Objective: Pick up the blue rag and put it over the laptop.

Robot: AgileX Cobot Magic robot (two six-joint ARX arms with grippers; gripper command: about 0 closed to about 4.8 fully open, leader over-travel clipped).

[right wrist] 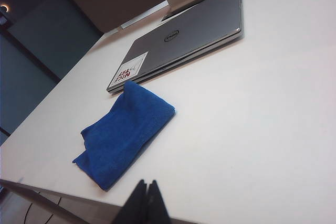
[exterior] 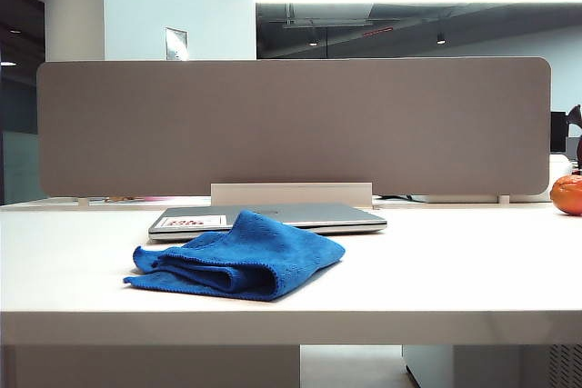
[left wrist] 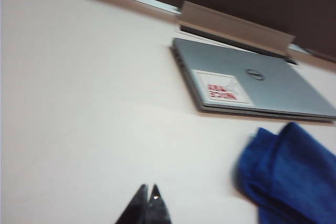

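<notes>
A closed silver-grey laptop [exterior: 273, 219] lies flat on a white bench [exterior: 455, 270], its far edge close to a low white strip at the foot of a grey divider panel [exterior: 291, 124]. A white sticker with red marks [exterior: 198, 222] sits at one corner of the lid. The blue rag [exterior: 238, 256] lies folded and rumpled on the bench in front of the laptop, on the sticker side; its raised fold reaches up to the laptop's near edge, and whether the two touch cannot be told. Nothing covers the lid. An orange object [exterior: 567, 194] sits at the right edge of the exterior view.

Neither arm appears in the exterior view. The left gripper [left wrist: 147, 199] shows only in its own wrist view, dark fingertips pressed together, jaws closed on nothing, above bare bench well apart from the rag. The right gripper [right wrist: 146, 195] likewise has its jaws closed and empty, hanging near the bench's front edge, short of the rag.
</notes>
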